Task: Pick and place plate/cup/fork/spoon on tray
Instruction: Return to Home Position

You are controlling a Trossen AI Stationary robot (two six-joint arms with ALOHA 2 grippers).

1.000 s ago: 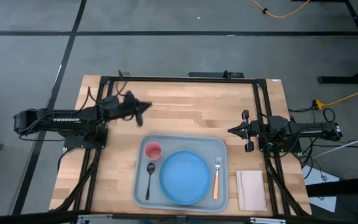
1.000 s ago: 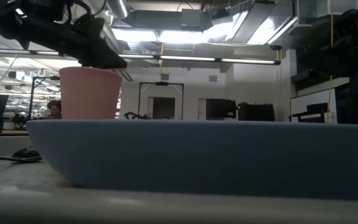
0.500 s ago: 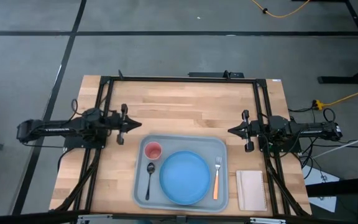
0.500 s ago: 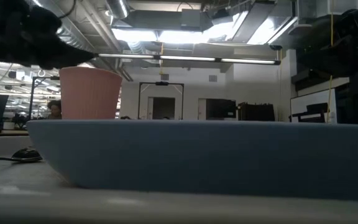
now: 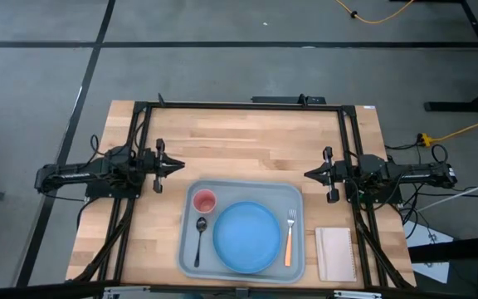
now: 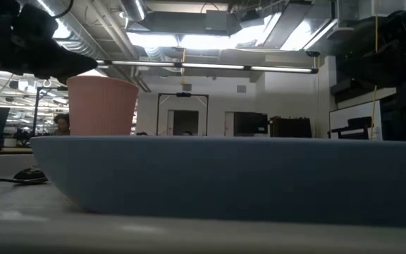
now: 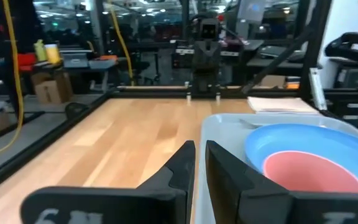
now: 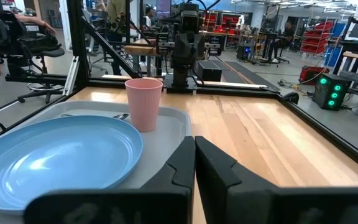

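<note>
The pale blue-grey tray [image 5: 301, 195] lies at the table's near middle. On it the blue plate [image 5: 246, 237] sits flat in the centre. The pink-red cup [image 5: 204, 200] stands upright in the tray's far left corner. The dark spoon [image 5: 200, 237] lies left of the plate, and the orange-handled fork [image 5: 290, 237] lies right of it. My left gripper [image 5: 178, 166] hangs level at the table's left, beyond the tray's far left corner, fingers all but together and holding nothing. My right gripper [image 5: 308, 174] hangs level at the table's right, shut and holding nothing.
A small white pad [image 5: 335, 253] lies on the table right of the tray. A black frame [image 5: 239, 105] runs along the table's far edge and down both sides. Bare wood [image 5: 239, 145] stretches between the two grippers, beyond the tray.
My left gripper has drawn back toward the table's left edge and sunk, tipping from a slanted pose to level; in the last half second it has hardly moved. The cup, plate, spoon and fork stay in place on the tray.
</note>
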